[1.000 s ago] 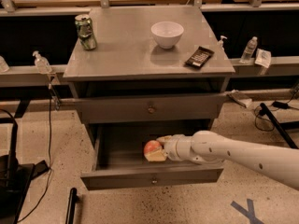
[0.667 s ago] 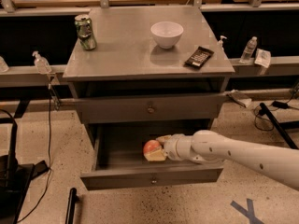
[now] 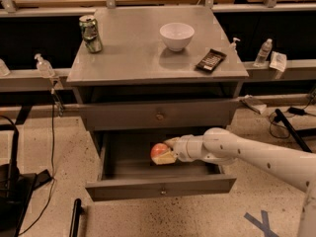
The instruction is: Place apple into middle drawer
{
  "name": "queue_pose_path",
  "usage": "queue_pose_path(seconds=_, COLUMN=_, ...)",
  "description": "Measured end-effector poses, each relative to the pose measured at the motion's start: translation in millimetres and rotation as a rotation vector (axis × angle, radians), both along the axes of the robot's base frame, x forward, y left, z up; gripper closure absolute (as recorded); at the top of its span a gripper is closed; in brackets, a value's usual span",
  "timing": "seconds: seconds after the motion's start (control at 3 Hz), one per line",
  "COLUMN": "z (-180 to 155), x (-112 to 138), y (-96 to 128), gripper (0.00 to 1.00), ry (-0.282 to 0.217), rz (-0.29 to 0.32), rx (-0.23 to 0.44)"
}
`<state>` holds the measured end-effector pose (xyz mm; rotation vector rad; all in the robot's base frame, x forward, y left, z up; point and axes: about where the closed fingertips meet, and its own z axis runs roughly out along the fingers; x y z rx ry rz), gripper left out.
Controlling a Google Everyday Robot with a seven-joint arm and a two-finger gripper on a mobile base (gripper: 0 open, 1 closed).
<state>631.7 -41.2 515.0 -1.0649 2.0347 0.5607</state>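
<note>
Camera view check: honestly not much has moved over the last second. The gripper [image 3: 167,151] is still reached into the open middle drawer [image 3: 160,187], clamped on the apple [image 3: 159,150], and the apple sits in pretty much the same spot as before, maybe a hair higher. The white arm [image 3: 256,154] comes in from the right, at a steeper angle than earlier.

So my read is that it's still moving, just short of the release point. The apple is inside the drawer's footprint, left of centre, and looks like it's just off the drawer floor or barely touching; I can't tell which. Getting there and letting go are the only things left, plus backing out without clipping the drawer front above [image 3: 158,115], which is closed and hangs right over the wrist.

Surface stuff: grey metal cabinet top [image 3: 133,58] with a green can [image 3: 91,33] at the back left, a white bowl [image 3: 177,35] near the back middle and a dark flat gadget [image 3: 211,60] towards the right edge, could be a remote or calculator. All of that stayed put.

Room: speckled floor [image 3: 44,147], a blue tape mark [image 3: 261,223] at lower right, a pump bottle [image 3: 43,65] on the left ledge and a water bottle [image 3: 264,52] on the right one. Cables trail on both sides.
</note>
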Motion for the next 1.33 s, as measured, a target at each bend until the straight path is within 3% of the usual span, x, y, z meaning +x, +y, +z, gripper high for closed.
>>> queue_pose_path(seconds=0.33, z=-15, x=26, y=-6, gripper=1.00, ry=0.036, rz=0.038, rx=0.030)
queue_pose_path(seconds=0.67, z=-38, x=37, y=-9, gripper=1.00, ry=0.079, rz=0.115, rx=0.072)
queue_pose_path(seconds=1.0, z=-54, x=39, y=-10, gripper=1.00, ry=0.080, rz=0.204, rx=0.107)
queue_pose_path(seconds=1.33, z=-62, x=37, y=-9, gripper=1.00, ry=0.024, rz=0.276, rx=0.098)
